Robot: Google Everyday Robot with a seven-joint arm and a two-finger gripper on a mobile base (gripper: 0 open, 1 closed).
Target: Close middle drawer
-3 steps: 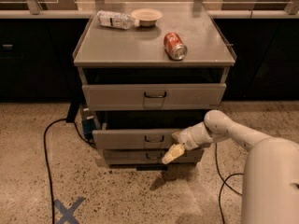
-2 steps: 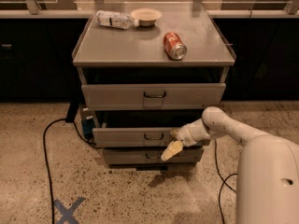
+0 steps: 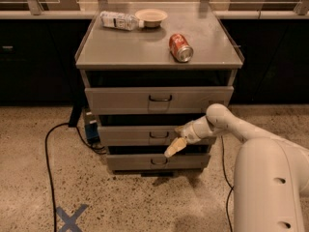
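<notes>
Lower left, on speckled floor: blue tape cross [image 3: 70, 217]. Above it, black cable [image 3: 47, 153] curving toward the foot of a grey metal bench [image 3: 120, 50] with three drawers. On the bench top, from the left: clear plastic bottle [image 3: 118, 21] lying on its side, small pale bowl [image 3: 151, 17] just beside it, red soda can [image 3: 181, 47] on its side, nearer the front edge. Under the top, taller uppermost drawer [image 3: 120, 100]. Below that, middle drawer [image 3: 130, 135], second of three, with a dark gap above its front and a small dark wire handle [image 3: 159, 135] at centre. Beneath, lowest drawer [image 3: 135, 162]. Just right of that handle, cream-coloured end effector [image 3: 176, 140], angled down and left, up against the middle drawer's front and overlapping its lower edge; fingers apart. Further right, white arm [image 3: 227, 122] reaching back to the bulky white robot body [image 3: 270, 187] at lower right.
</notes>
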